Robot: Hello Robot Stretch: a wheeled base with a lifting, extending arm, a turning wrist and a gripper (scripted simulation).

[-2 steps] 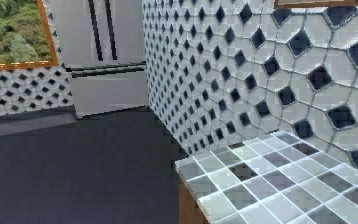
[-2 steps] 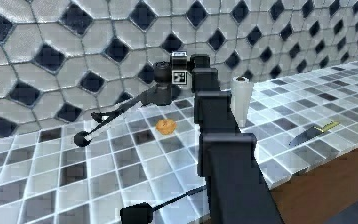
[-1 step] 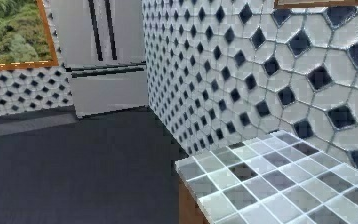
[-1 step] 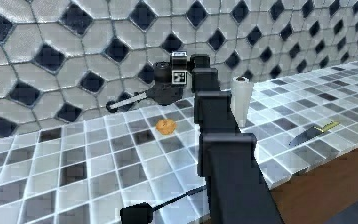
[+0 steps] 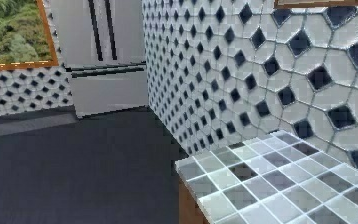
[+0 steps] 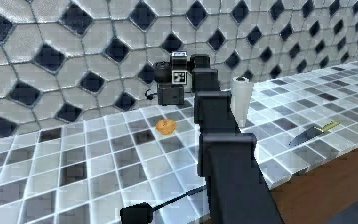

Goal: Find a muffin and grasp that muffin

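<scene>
One dark square arm [image 6: 223, 140] extends over the glossy tiled surface [image 6: 77, 160] toward the hexagon-patterned wall [image 6: 67, 60]. Its fingers [image 6: 152, 90] are near a small rounded orange-brown blob [image 6: 167, 127] on the surface; I cannot tell whether they grip anything.

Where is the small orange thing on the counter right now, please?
The small orange thing lies on the tiled countertop just left of the arm side view's middle, left of the dark arm and the white cup.

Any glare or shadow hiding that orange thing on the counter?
Arm side view: the orange thing sits plainly lit on the tiled counter, no glare on it; the claw reads dark against the tiled wall. Forward view: dark floor, bright window.
</scene>
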